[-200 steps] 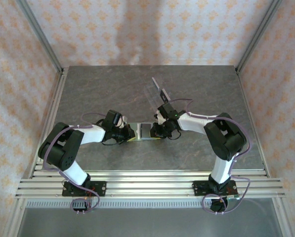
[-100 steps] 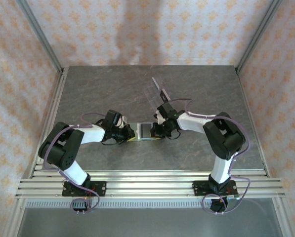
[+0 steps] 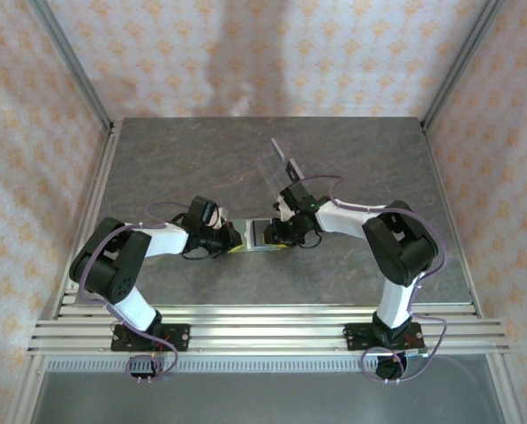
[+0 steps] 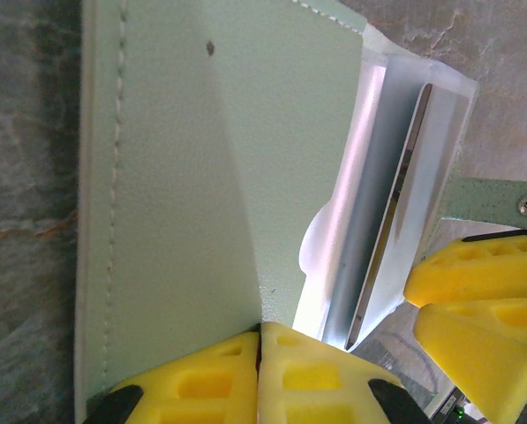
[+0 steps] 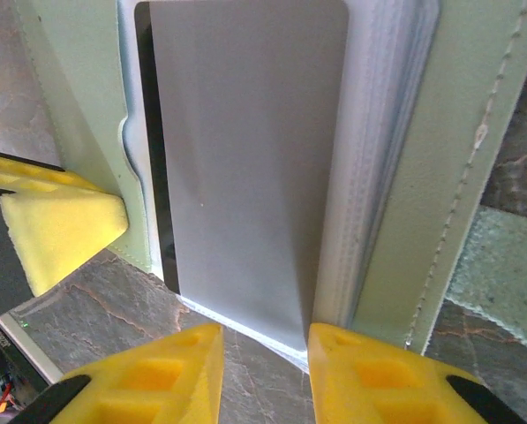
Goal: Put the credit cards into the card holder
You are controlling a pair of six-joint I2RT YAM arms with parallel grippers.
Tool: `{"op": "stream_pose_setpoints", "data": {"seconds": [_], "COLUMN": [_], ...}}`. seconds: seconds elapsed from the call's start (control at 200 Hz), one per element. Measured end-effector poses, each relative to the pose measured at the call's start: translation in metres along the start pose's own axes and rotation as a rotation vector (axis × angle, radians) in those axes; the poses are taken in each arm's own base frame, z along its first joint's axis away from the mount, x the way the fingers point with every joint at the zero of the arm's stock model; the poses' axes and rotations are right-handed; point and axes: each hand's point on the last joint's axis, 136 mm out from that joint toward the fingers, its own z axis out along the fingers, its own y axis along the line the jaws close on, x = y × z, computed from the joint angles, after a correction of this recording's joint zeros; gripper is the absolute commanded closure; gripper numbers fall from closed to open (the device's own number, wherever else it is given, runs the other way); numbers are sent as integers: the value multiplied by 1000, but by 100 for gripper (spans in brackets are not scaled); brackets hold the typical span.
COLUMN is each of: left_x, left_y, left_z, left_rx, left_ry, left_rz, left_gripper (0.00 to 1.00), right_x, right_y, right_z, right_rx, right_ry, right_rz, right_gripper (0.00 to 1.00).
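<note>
Grey card sits in a pale pocket of the holder, which lies open mid-counter. Left tool is clenched on the green flap. Right tool is released, fingers parted just off the card's edge.

- The table is a dark grey slab with pale marble-like veins, running from the near edge to the back wall.
- A clear plastic stand sits upright on the table, behind its centre and a little toward the right edge, set at a slant to the back edge.
- Slotted aluminium rails lie side by side along the table's near edge, from corner to corner.
- Metal frame posts rise from the two far corners of the table.
- Pinkish walls with a repeating orange motif close in the back, left and right edges.
</note>
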Motion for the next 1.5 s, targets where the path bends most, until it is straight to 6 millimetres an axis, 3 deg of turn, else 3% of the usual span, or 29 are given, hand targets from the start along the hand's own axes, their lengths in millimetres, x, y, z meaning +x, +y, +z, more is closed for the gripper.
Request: {"op": "stream_pose_setpoints", "data": {"seconds": [0.165, 1.121, 1.497], "left_x": [0, 0, 0], "left_y": [0, 0, 0], "left_z": [0, 0, 0], "left_rx": [0, 0, 5], "left_ry": [0, 0, -4], "left_rz": [0, 1, 4], "left_gripper": [92, 92, 92], "right_x": [-3, -8, -9], "right_y": [0, 3, 14], "right_z": [-3, 2, 7], "right_rx": [10, -14, -97], "right_ry": [-18, -30, -30], "right_rz": [-8, 4, 31], "right_gripper": [61, 65, 55]}}
